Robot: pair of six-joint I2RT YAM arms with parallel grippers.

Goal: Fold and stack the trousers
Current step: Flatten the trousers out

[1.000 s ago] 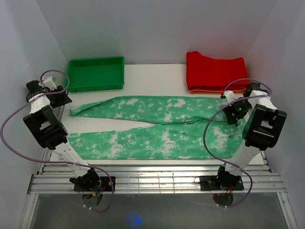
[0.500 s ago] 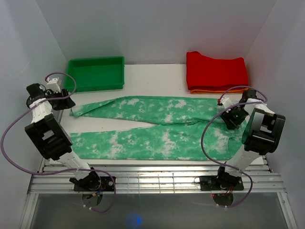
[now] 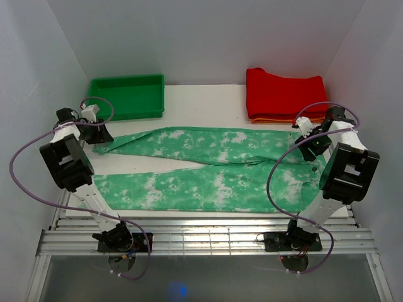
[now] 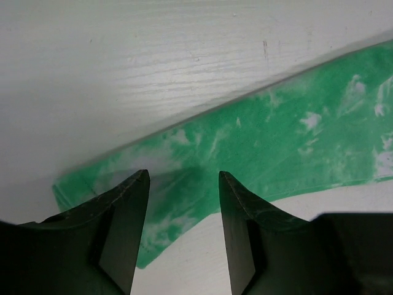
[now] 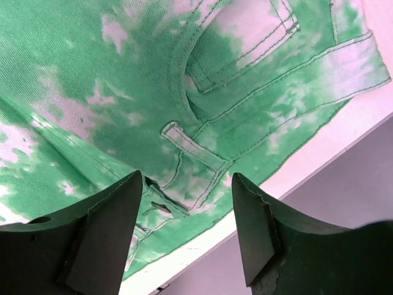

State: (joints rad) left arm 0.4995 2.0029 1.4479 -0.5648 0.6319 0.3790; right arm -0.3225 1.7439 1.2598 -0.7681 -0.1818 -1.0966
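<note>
The trousers [image 3: 208,165], mint green with white blotches, lie flat across the table, both legs pointing left and the waist at the right. My left gripper [image 3: 102,134] hovers open over the cuff end of the far leg [image 4: 258,141], one finger on each side of the cloth's tip and nothing between them. My right gripper [image 3: 310,146] is open over the far corner of the waist. The waistband [image 5: 288,123] with its belt loop [image 5: 193,147] and a pocket seam shows just beyond its fingertips, close to the table's right edge.
A green bin [image 3: 126,96] stands at the back left, right behind the left gripper. A folded red garment [image 3: 286,93] lies on an orange one [image 3: 277,119] at the back right. White walls close in both sides. A slatted metal rail [image 3: 208,238] runs along the front.
My left gripper has swung right, from the table's left edge to the far leg's cuff. The right gripper dipped toward the waist, then drew back slightly. The trousers have not moved.
</note>
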